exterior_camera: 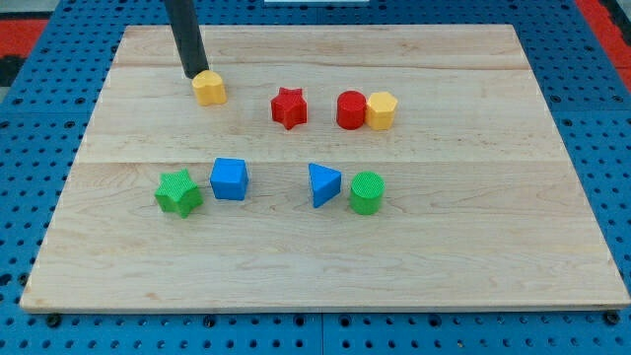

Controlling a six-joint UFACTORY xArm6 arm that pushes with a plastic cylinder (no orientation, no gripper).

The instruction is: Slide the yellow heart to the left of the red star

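Here, the wooden tabletop (493, 247) fills most of the view, lying on a blue perforated base (611, 148). The dark rod (184, 35) comes down from the view's top, and my tip (191, 76) sits just at the upper-left edge of the yellow heart (209, 88), seemingly touching it. There is no claw on this arm, so nothing opens or closes. Taking the red star (289, 107) as landmark: the yellow heart lies to its left in the view, slightly higher, with a clear gap between them. The red cylinder (351, 109) stands right of the star, touching the yellow hexagon (382, 110) beyond it. Below the star, toward the view's bottom, sit the blue cube (230, 178) and the blue triangle (323, 184); the green star (178, 191) is farther down-left, the green cylinder (367, 192) down-right, just beside the triangle.
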